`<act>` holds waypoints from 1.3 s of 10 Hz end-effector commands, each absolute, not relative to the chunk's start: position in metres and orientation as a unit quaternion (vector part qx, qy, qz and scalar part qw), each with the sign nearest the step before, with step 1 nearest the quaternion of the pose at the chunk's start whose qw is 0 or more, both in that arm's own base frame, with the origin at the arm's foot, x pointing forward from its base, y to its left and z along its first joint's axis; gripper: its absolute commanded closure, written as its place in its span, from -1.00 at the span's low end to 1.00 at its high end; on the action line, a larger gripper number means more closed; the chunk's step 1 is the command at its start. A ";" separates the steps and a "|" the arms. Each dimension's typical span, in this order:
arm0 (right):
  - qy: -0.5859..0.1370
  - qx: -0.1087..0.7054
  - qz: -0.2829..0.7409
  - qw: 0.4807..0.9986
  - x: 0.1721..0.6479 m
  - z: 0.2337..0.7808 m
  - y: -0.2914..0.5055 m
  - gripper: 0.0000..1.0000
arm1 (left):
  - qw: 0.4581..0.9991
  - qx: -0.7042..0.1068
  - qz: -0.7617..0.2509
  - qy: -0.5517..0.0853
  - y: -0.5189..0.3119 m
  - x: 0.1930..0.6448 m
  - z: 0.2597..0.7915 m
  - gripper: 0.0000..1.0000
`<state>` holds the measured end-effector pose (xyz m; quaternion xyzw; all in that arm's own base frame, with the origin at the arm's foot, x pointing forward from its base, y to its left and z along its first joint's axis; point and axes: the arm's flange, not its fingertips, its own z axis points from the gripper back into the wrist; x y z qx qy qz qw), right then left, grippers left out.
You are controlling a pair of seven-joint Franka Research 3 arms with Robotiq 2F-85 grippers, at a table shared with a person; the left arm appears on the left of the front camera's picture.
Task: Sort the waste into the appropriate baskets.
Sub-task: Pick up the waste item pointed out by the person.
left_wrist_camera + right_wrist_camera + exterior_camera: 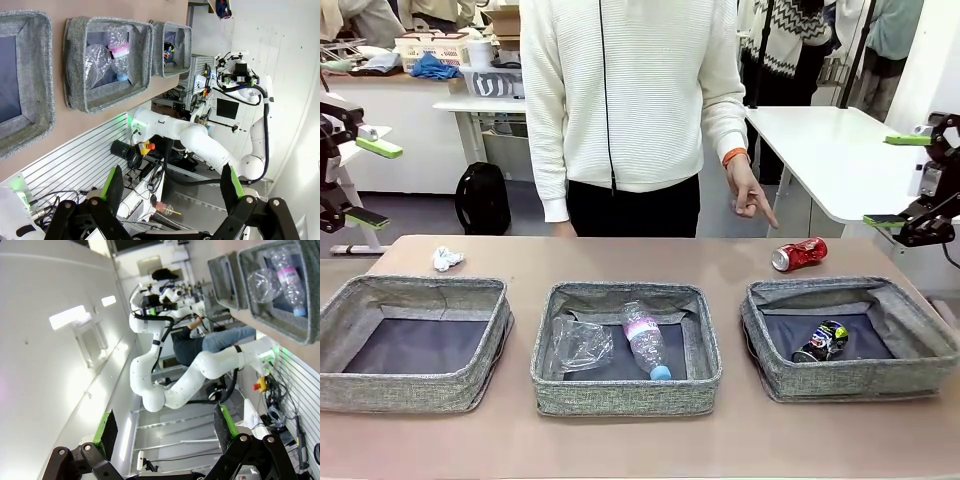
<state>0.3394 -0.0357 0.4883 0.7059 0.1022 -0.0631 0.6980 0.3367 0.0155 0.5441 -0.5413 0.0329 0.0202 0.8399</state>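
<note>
Biggest worry is the person (620, 100) standing at the far edge of the tabletop (620, 440), with their pointing hand (750, 195) hanging just above the red can (799, 254). If the right arm reaches in there, it could bump them.

Next, the baskets. The left basket (400, 390) is empty, the middle basket (625, 395) holds the crushed clear bottle (580, 343) and the pink-label bottle (645, 345), and the right basket (850, 380) holds the black can (822, 341). They look identical, so dropping something in the wrong one is an easy slip, and those soft walls could snag a low approach.

The left hand (372, 183) and right hand (895, 180) are parked at the sides, wide open, gripping nothing.

The red can lies on its side just behind the right basket, dented, so I'd guess it could roll or squirt out of a pinch.

Smallest is the paper wad (446, 259) behind the left basket. It's light and squishy, easy to nudge away or miss.
</note>
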 end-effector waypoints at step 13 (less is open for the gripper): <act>-0.136 0.181 0.183 0.957 0.485 0.516 0.000 -1.00 | 0.840 -0.542 0.021 0.031 0.017 0.335 0.544 -1.00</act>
